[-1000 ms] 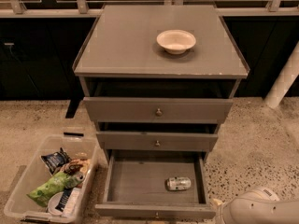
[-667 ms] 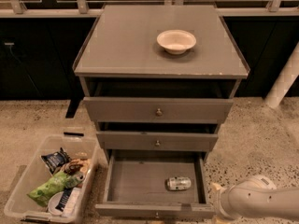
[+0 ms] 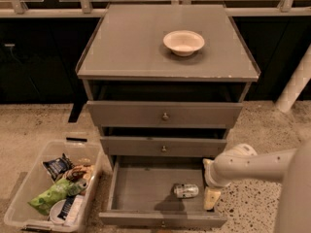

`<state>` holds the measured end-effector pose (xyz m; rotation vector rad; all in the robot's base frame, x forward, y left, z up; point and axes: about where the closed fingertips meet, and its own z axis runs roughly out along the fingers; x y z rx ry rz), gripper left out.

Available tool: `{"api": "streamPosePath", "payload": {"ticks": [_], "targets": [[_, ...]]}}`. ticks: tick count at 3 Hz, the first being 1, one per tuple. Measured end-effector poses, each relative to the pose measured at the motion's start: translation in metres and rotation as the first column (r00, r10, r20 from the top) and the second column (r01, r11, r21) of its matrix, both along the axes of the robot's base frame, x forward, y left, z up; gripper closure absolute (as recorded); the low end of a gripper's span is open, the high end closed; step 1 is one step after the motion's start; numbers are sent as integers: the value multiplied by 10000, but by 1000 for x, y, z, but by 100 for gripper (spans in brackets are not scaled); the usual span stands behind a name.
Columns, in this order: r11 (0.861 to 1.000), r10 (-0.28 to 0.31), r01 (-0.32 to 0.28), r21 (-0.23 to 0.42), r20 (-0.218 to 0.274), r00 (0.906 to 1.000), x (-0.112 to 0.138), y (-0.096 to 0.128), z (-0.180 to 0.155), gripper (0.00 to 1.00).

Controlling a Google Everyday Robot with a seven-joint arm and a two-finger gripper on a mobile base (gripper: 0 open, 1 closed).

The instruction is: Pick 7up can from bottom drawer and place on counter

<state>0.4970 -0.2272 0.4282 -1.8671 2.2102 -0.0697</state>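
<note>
The 7up can [image 3: 186,191] lies on its side in the right part of the open bottom drawer [image 3: 141,191], which is pulled out from the grey cabinet. My gripper [image 3: 211,194] reaches in from the right on a white arm [image 3: 252,164] and sits at the drawer's right edge, just right of the can and apart from it. The counter [image 3: 136,42] is the flat grey cabinet top above the three drawers.
A cream bowl [image 3: 183,41] stands just right of the counter's middle. The two upper drawers [image 3: 165,115] are partly open. A clear plastic bin [image 3: 22,198] with a green snack bag [image 3: 51,194] and other packets stands on the speckled floor left of the cabinet. A white pole [image 3: 296,81] leans at right.
My arm has moved up and left from the lower right corner. The gripper is now at the drawer's right edge beside the can. The can has not moved.
</note>
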Motion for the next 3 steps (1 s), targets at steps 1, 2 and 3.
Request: {"api": "streamPosePath", "payload": {"ticks": [1, 2, 3], "targets": [[9997, 209, -206, -103, 339, 9992, 25, -3, 11, 0], [9997, 207, -203, -102, 339, 9992, 25, -3, 11, 0], [9992, 340, -339, 195, -83, 9994, 36, 3, -17, 0]]}}
